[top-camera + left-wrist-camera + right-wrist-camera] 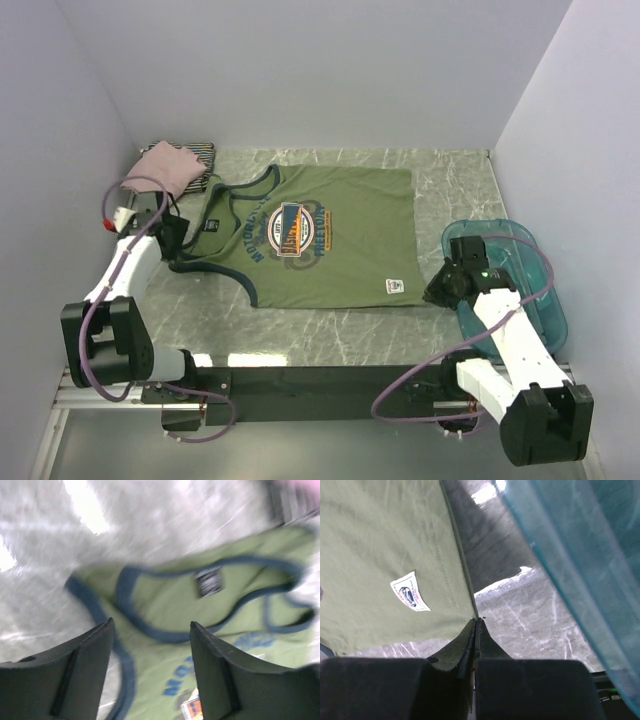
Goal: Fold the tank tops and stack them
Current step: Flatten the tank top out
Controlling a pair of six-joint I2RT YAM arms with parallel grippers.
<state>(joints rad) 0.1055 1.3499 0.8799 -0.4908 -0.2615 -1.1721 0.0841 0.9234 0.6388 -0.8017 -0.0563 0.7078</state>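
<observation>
The olive-green tank top [320,235] lies spread flat on the marble table, straps to the left and hem to the right. My left gripper [176,240] is open and empty, just above the strap and neckline area [200,610]; its view is blurred. My right gripper [436,288] is shut on the near right hem corner of the olive-green tank top [395,545], with the cloth pinched at the fingertips [470,630]. The pale pink tank top [168,166] lies folded on the black-and-white striped one [203,151] at the back left corner.
A translucent teal plastic tub [520,262] stands at the right, beside my right arm; its wall [580,555] is close to the right gripper. White walls close in the table on the left, back and right.
</observation>
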